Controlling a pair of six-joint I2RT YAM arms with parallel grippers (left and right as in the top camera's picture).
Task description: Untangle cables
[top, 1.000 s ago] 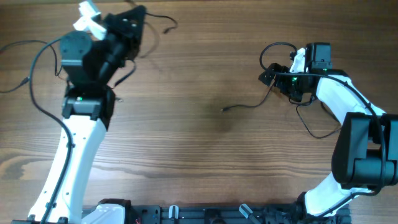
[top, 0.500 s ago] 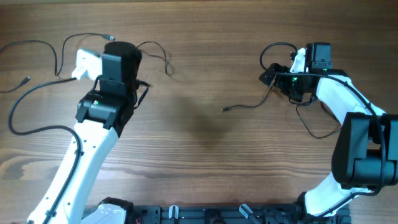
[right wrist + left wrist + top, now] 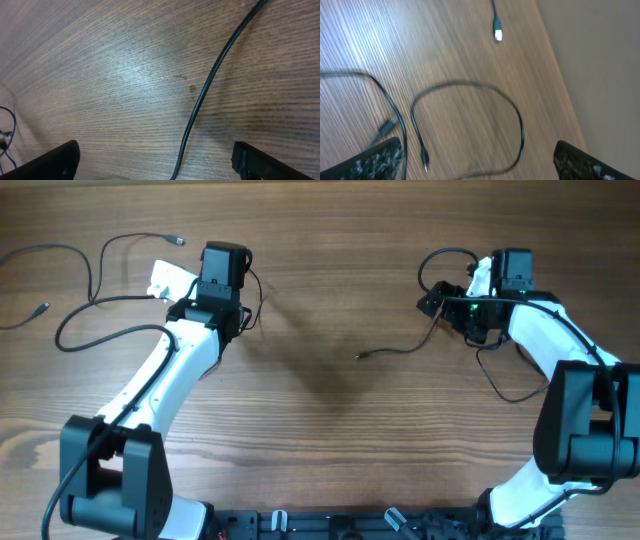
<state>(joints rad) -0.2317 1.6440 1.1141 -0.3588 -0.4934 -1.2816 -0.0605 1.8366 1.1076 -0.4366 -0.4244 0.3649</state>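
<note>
Thin black cables lie loose on the wooden table. In the left wrist view one cable (image 3: 470, 87) curls in a loop between my left gripper's (image 3: 477, 167) wide-apart fingers, touching neither, and a silver-tipped plug (image 3: 498, 34) lies further off. My left gripper (image 3: 224, 275) is open and empty. On the right, a cable (image 3: 202, 100) runs between the fingers of my open right gripper (image 3: 157, 165), ungripped. From overhead, my right gripper (image 3: 468, 300) sits over a cable (image 3: 400, 348) that ends in a small plug at mid-table.
More cable strands (image 3: 75, 330) and plug ends (image 3: 178, 240) spread over the far left of the table. The table's edge (image 3: 560, 95) runs close beside my left gripper. The right arm's own thicker wire (image 3: 500, 380) loops beside it.
My left arm swung down and drew back toward my base. Its gripper opened, and the cable loop now lies on the wood. The right arm has not moved.
</note>
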